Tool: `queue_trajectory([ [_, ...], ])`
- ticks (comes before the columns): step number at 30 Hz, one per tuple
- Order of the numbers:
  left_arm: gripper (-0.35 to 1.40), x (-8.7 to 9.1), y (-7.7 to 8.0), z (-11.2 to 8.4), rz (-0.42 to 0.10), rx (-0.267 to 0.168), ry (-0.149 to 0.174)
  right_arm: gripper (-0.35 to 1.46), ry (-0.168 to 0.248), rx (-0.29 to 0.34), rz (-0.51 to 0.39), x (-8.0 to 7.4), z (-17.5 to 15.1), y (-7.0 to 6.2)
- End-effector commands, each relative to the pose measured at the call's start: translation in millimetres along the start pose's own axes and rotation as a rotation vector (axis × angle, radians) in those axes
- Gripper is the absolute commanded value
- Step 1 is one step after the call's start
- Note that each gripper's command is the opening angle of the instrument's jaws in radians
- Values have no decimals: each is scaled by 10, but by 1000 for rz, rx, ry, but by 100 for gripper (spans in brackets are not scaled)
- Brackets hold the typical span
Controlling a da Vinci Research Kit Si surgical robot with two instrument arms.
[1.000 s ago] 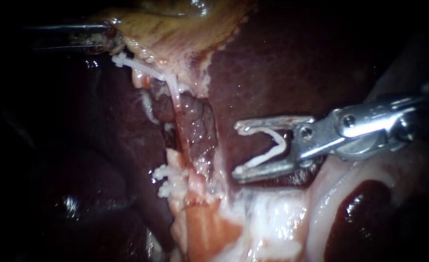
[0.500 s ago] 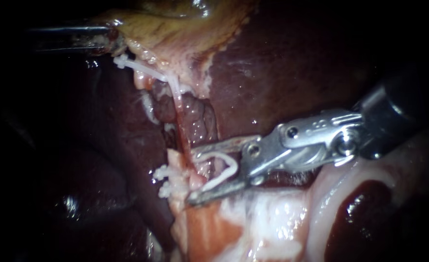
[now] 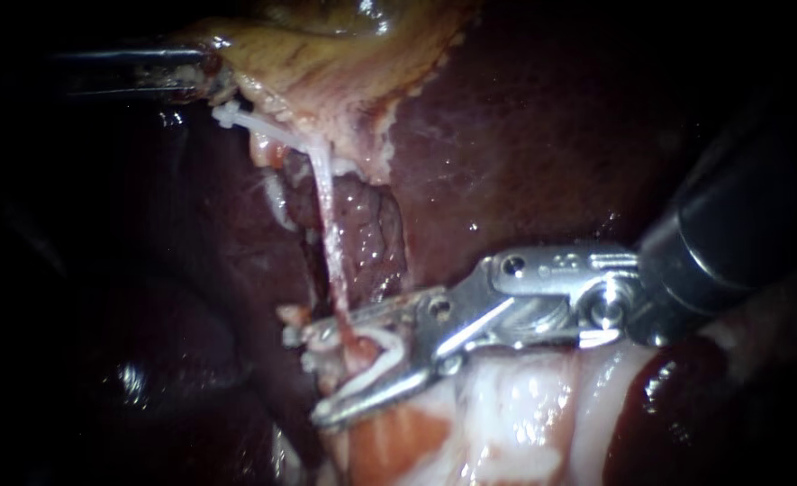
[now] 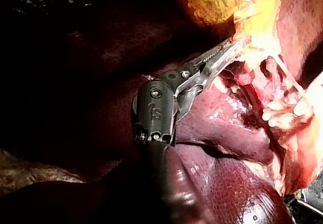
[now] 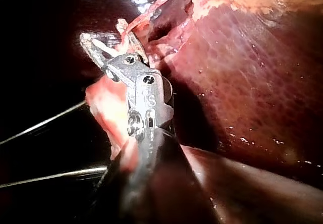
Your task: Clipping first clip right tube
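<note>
As it grips clip [image 3: 375,357], right instrument [image 3: 313,374] straddles tube [image 3: 326,225].

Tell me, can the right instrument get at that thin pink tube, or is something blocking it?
Probably yes: the right instrument, its jaws holding a white clip, straddles the tube, and nothing blocks it. The left instrument holds the gallbladder aside.

We record the liver [image 3: 542,135] as the backdrop across the endoscope view, dark red and wet. Light falls strongest at the centre and lower centre of the frame, where pale tissue [image 3: 515,405] glares white. The left side and upper right corner lie in deep shadow, with small glints at lower left.
</note>
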State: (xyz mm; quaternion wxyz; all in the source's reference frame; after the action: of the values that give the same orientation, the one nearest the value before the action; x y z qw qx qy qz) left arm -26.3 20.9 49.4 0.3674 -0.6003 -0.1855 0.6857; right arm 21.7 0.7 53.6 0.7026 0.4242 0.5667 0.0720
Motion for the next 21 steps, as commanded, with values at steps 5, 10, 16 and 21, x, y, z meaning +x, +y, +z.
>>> queue_trajectory([
  [5,-35,0,-1,0,0,-1,0,42,-6,51,-7,7,1,-7],
  [10,-35,0,-1,1,0,0,0,28,-18,89,-15,6,-3,-3],
  [16,-35,-1,-1,2,0,1,0,10,-19,98,-15,7,-8,0],
  [21,-35,-1,-1,2,0,1,0,-3,-20,101,-16,7,-10,0],
])
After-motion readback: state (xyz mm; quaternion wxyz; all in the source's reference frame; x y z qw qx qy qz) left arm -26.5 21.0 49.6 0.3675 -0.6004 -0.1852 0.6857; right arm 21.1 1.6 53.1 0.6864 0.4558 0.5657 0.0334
